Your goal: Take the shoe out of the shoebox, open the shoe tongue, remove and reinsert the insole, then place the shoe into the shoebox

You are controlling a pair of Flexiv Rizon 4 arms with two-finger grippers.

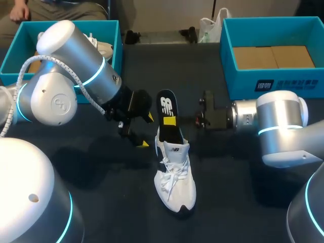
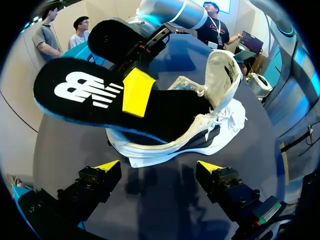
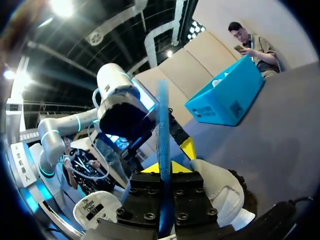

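Right gripper [image 1: 170,122]: clamped on flat black insole [image 1: 165,106], white logo, blue underside; 1 end inside white lace-up sneaker [image 1: 176,178]. Left gripper [image 2: 159,167]: spread wide, empty, just beside sneaker. Dark table [image 1: 233,172] beneath. Teal cardboard shoebox [image 1: 114,35] beyond left gripper; second teal shoebox [image 1: 227,66] beyond right.

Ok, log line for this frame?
stage: insole partly in shoe | right pincer: shut on insole | left pincer: open beside shoe | shoe: on table
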